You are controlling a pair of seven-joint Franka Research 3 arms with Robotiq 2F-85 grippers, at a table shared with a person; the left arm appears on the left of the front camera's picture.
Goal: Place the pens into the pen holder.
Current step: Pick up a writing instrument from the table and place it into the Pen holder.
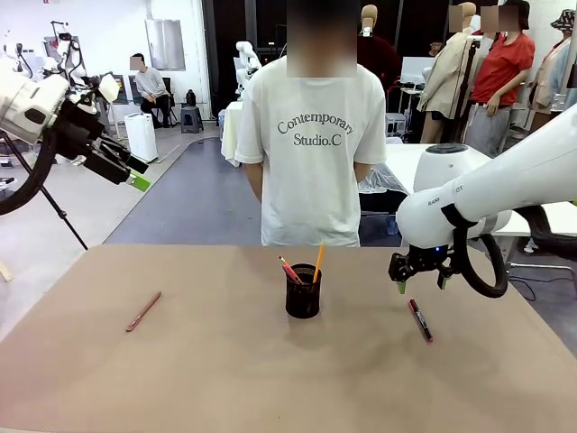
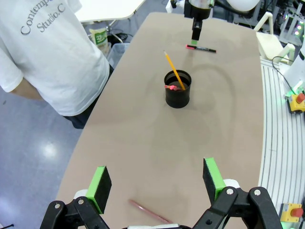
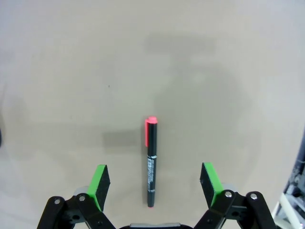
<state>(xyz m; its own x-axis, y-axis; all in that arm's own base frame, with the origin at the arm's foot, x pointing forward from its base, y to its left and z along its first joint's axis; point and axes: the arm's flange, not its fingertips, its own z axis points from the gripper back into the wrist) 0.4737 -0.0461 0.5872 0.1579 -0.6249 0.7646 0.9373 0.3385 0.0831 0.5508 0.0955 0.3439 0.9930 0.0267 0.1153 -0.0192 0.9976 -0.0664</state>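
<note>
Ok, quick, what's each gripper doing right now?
Left gripper: open, holding nothing.
Right gripper: open, holding nothing, poised above the black marker on the table.

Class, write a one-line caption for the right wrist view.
Open right gripper hovers over a black marker lying on the brown table.

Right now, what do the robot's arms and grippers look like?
The left arm and right arm are smooth white shells with looping black cables. The left gripper and right gripper are black, each with two green-padded fingers.
</note>
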